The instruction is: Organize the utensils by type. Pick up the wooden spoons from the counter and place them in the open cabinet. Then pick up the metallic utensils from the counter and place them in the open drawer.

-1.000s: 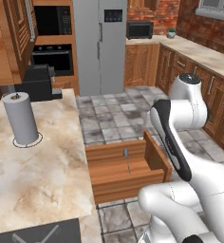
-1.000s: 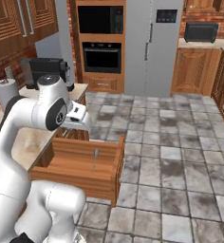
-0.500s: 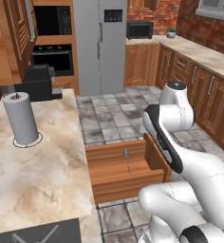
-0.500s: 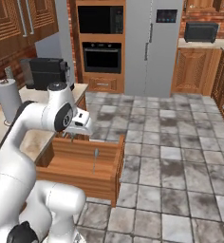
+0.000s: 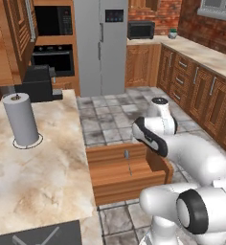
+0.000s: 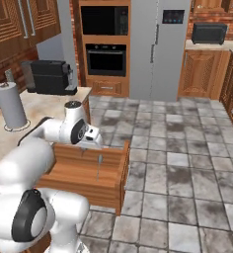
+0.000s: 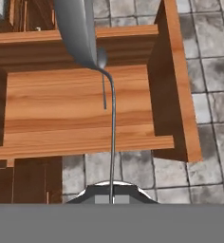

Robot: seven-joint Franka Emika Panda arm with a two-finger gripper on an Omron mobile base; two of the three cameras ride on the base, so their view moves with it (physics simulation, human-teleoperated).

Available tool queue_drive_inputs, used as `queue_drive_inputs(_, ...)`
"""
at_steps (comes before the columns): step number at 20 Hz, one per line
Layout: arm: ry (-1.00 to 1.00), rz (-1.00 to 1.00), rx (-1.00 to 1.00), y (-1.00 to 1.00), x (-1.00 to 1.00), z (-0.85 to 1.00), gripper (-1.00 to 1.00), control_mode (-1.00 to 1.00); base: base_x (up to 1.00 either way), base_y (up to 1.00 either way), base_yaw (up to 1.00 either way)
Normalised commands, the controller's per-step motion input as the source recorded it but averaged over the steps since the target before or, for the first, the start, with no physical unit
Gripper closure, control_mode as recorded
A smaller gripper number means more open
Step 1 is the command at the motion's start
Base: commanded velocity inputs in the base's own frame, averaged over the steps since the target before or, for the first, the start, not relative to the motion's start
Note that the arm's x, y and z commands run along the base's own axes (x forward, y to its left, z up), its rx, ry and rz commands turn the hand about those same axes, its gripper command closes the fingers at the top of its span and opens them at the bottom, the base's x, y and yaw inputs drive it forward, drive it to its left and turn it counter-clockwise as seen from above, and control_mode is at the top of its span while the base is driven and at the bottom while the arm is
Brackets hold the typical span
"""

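On the left, the counter (image 5: 43,162) is carrying a paper towel roll (image 5: 20,119) well back from its near edge. Just right of that edge the open drawer (image 5: 122,170) is jutting over the tiled floor (image 6: 187,163), one metal spoon (image 7: 103,78) lying inside with bare wood all round. Above it the gripper (image 6: 95,143) is pinching a second spoon (image 7: 85,42) by its thin handle, clear of the walls.

The held metal spoon (image 7: 78,33) bowl's top seems cropped.

Paper towel roll (image 5: 20,118) on marble counter (image 5: 33,177)
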Motion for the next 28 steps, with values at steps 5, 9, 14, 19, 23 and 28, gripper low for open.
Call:
queue_drive_inputs(5,0.00,0.00,0.00,0.00,0.45,-0.96,1.00,-1.00,0.00,0.00,0.00)
queue_drive_inputs(9,0.00,0.00,0.00,0.00,0.47,-0.74,1.00,-1.00,0.00,0.00,0.00)
queue_drive_inputs(14,0.00,0.00,0.00,0.00,0.28,-0.55,1.00,-1.00,0.00,0.00,0.00)
queue_drive_inputs(19,0.00,0.00,0.00,0.01,0.21,-0.27,1.00,-1.00,0.00,0.00,0.00)
queue_drive_inputs(23,0.00,0.00,0.00,0.12,0.02,-0.02,1.00,-1.00,0.00,0.00,0.00)
queue_drive_inputs(28,0.00,0.00,0.00,0.15,0.03,-0.08,1.00,-1.00,0.00,0.00,0.00)
